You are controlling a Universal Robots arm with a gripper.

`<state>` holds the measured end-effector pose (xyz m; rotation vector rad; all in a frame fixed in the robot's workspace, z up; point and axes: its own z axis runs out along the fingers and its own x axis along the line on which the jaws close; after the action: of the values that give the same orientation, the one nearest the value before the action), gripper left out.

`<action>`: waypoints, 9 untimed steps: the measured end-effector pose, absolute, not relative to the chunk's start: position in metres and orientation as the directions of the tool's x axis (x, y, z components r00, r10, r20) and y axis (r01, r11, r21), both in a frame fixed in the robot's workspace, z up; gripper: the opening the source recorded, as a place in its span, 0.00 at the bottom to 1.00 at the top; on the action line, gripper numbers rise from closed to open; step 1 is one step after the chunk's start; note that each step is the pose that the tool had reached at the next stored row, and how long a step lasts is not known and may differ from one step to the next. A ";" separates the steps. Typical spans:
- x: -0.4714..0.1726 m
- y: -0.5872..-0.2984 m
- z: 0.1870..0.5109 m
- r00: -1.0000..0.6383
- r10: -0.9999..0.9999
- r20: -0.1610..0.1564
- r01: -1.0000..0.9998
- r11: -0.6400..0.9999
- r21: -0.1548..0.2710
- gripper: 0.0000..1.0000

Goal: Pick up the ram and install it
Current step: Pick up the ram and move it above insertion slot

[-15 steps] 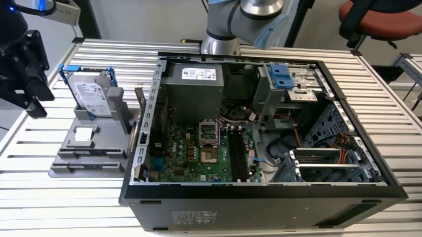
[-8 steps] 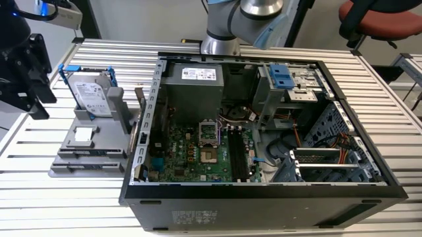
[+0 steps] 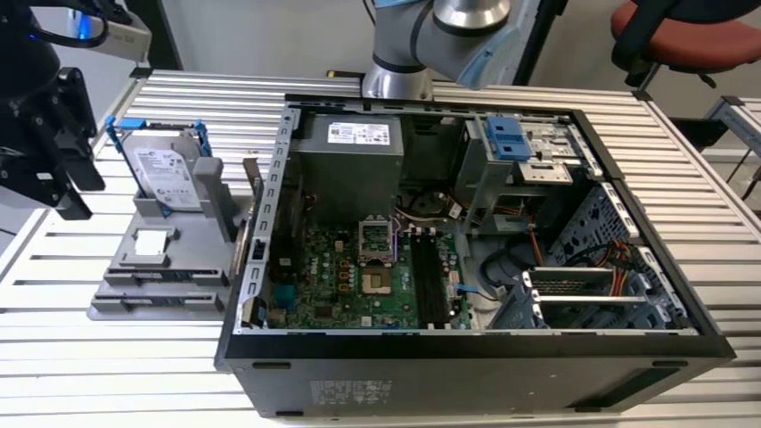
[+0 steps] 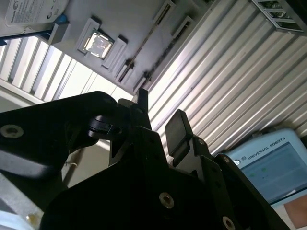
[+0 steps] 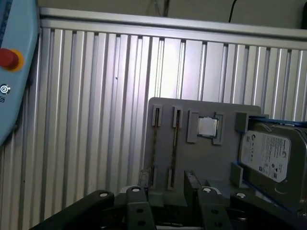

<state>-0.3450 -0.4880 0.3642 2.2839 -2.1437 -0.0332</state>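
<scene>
Grey holder [image 5: 206, 158] on the worktop [image 5: 96, 96] carries the ram [image 5: 175, 143], apparently standing on edge in a groove. The gripper [image 4: 160, 112] is held near it, jaws wide and empty. Nothing is picked up or installed yet.

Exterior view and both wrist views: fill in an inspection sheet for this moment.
Surface: slatted aluminium table, carrying the case and holder.
Job's things: ram edge-on in a slot of the grey holder; open computer case.
Clutter: hard drive in a blue frame and a square white-topped chip, both on the holder.
Grippers: gripper open, empty, near the holder, apart from the ram.
Cables: wire bundles inside the case.
Surroundings: teach pendant; red chair.
</scene>
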 end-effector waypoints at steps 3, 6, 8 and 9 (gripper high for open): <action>-0.345 -0.488 0.361 0.059 -0.998 -0.009 -0.998 -0.059 0.021 1.00; -0.345 -0.488 0.358 0.054 -0.998 -0.009 -0.998 -0.054 0.021 1.00; -0.345 -0.488 0.356 0.051 -0.999 -0.009 -0.998 -0.052 0.021 1.00; -0.345 -0.488 0.355 0.050 -0.999 -0.009 -0.999 -0.050 0.021 1.00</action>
<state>-0.3450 -0.4880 0.3552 2.2699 -2.1587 -0.0333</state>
